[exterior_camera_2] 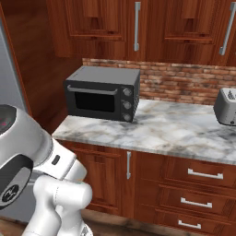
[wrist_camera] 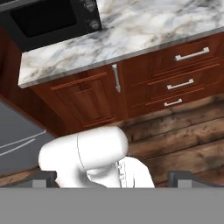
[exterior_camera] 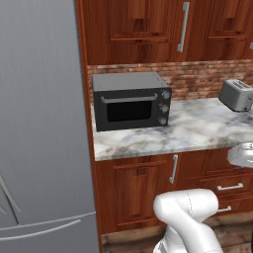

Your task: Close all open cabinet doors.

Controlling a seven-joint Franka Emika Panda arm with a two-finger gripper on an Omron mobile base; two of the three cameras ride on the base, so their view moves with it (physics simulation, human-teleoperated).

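Note:
Reddish-brown upper cabinet doors hang above the counter, their tops cut off by the frame. One carries a long silver bar handle, and a second handle shows further right. The visible doors look flush with the cabinet front. Below the counter a lower door with a vertical handle also sits flush. My gripper points down at the floor and my own base, open, with its fingertips far apart and nothing between them.
A black toaster oven and a silver toaster stand on the marble counter. The grey fridge fills the left. Drawers with short horizontal handles sit at the lower right, above a wooden floor.

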